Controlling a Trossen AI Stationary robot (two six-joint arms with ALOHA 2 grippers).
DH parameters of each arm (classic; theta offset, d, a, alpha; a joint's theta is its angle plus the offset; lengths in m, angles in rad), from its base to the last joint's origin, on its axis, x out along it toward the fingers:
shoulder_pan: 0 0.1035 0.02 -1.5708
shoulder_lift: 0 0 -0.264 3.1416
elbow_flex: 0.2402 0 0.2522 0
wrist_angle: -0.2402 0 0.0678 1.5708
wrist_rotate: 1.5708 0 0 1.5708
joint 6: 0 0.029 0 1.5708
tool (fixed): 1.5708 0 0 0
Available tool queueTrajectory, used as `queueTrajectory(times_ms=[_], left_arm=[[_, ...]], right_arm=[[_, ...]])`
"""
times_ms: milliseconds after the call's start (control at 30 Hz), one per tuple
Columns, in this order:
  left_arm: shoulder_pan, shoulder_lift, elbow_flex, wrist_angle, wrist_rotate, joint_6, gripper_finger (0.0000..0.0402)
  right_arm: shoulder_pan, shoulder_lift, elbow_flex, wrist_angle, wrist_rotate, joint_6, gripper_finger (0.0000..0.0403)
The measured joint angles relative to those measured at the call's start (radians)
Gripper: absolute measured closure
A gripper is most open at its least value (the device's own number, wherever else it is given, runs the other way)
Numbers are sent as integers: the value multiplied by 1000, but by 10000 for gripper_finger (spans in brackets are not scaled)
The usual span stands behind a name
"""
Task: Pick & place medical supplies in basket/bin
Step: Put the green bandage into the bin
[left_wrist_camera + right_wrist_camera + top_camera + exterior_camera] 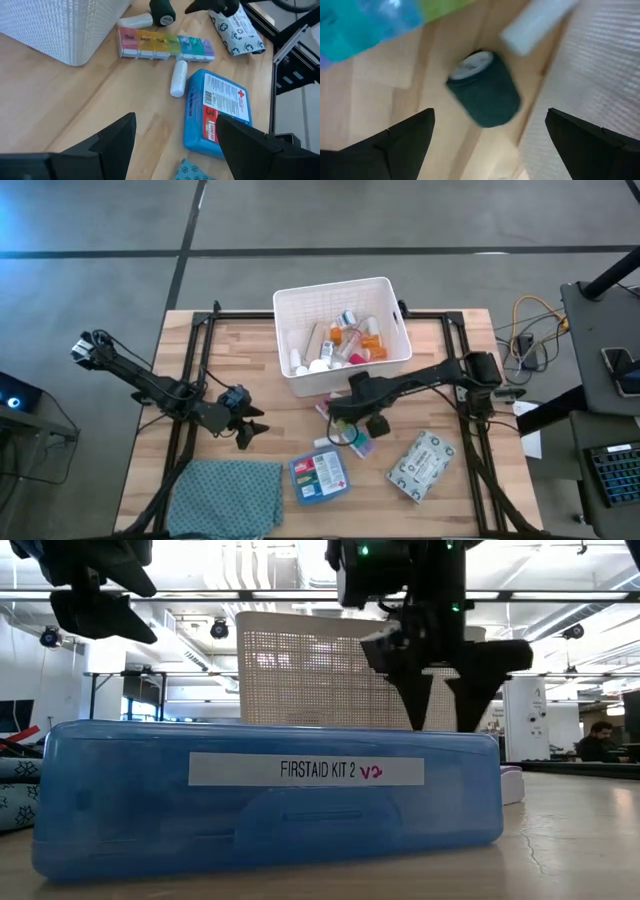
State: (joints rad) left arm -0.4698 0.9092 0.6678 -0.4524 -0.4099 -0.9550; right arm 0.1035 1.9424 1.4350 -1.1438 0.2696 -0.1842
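Spread wide, the right tool (487, 132) is held over a dark green roll (484, 95) lying on the surface just beside the white bin (343, 332), so the roll could be nudged against the bin wall or rolled away instead of being caught. The left tool (175, 145) is also spread and empty. "FIRSTAID KIT 2 V2" is read on the blue first-aid box (265, 795), and "Sun", "Mon" and "Tue" on the pill organiser (165, 43).

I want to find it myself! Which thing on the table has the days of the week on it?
Start at the big white bin on the wooden table. Right beside its corner lies a pill organiser strip, a row of little lidded boxes. It is the only rainbow-coloured thing, with day names like Sun and Tue, unlike the plain white tubes and dark green roll around it.
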Motion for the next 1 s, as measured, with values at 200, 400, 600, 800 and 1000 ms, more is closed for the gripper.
queueTrajectory(times_ms=[200,400,600,800,1000], left_arm=[[0,0,0,0,0,-16,148],[0,0,0,0,0,-17,148],[0,0,0,1,-1,-33,148],[0,0,-1,1,-1,-33,148],[0,0,-1,1,-1,-33,148]], right_arm=[[-3,4,-53,107,8,-119,35],[-5,10,-122,194,25,-77,35],[11,13,-188,182,12,110,41],[41,14,-192,173,-10,316,108],[50,19,-138,190,-44,464,237]])
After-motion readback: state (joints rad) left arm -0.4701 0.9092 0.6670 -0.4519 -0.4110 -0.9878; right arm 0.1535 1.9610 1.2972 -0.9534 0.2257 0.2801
